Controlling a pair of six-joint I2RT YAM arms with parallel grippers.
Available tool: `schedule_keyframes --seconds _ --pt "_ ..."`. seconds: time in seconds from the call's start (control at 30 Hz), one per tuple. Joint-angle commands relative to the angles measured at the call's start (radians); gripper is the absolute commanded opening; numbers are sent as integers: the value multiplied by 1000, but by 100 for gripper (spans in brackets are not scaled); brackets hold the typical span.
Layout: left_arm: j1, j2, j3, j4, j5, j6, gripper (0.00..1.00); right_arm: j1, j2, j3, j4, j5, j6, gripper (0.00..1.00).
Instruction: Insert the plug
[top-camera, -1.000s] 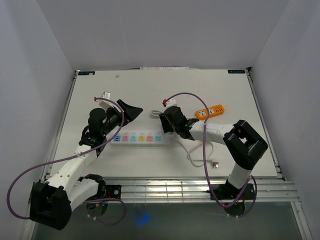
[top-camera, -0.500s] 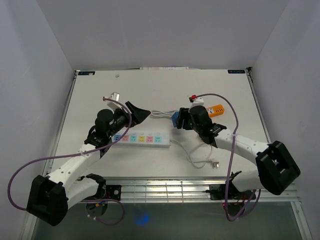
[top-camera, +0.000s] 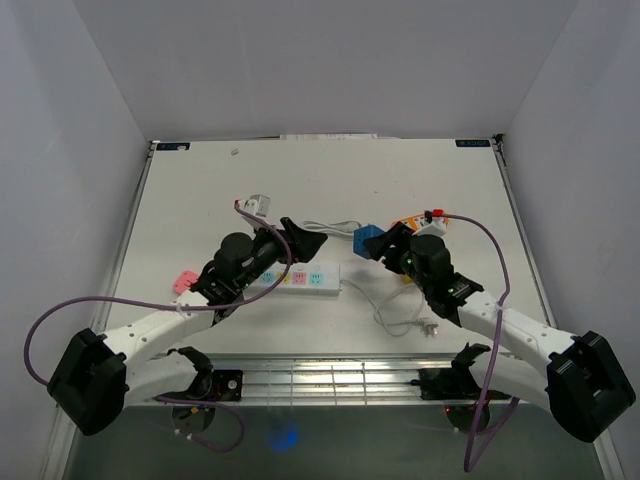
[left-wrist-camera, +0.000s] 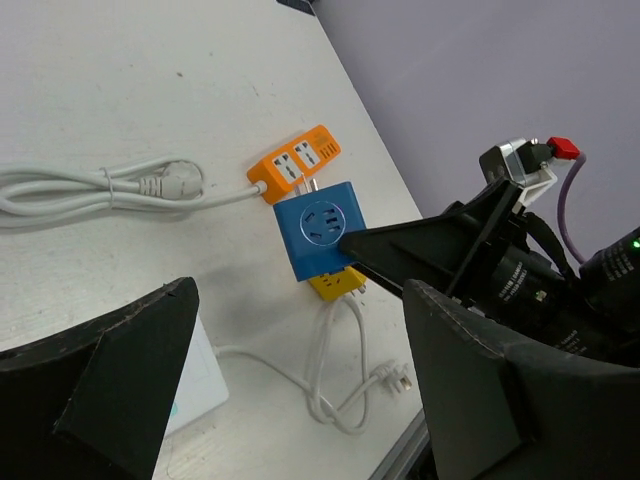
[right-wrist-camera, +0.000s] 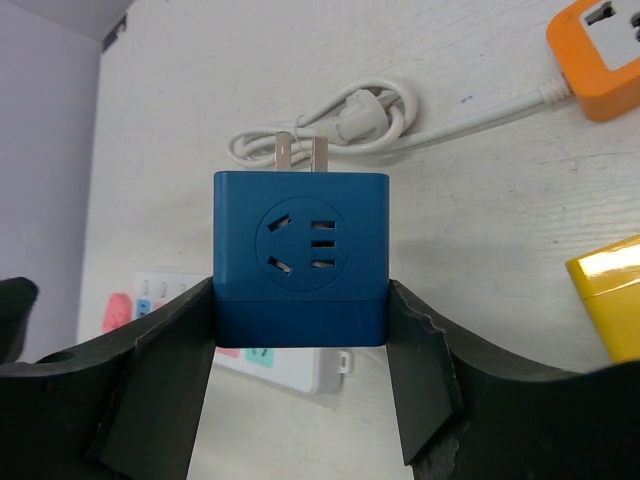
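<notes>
A small pink piece (top-camera: 182, 283) lies on the table (top-camera: 200, 190) at far left. The left gripper (top-camera: 303, 240) hangs wide open, holding nothing, over the white power strip (top-camera: 315, 281). To its right lies a coiled white cable (top-camera: 330, 227). The right gripper (right-wrist-camera: 300, 300) clamps the blue plug (right-wrist-camera: 300, 240) by its sides, prongs pointing toward that cable. The plug is near the orange power strip (left-wrist-camera: 295, 170) and apart from the white one.

power strip (top-camera: 312, 281): left end hidden under left arm (top-camera: 240, 262) | orange socket block (right-wrist-camera: 603, 60): cut off at frame edge
</notes>
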Motion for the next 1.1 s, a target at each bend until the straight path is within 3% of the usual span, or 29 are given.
schedule_keyframes --seconds 0.0,0.23,0.53,1.07 --pt "-51 -8 -24 99 -111 73 94 -3 -46 19 126 -15 143 32" --pt "-140 38 -70 237 -279 122 94 -1 -81 -28 273 2 293 28" --pt "-315 155 -55 426 -409 360 95 6 -64 -11 307 -72 393 29" --pt "-353 193 -44 510 -372 489 96 81 -17 26 338 -76 440 24"
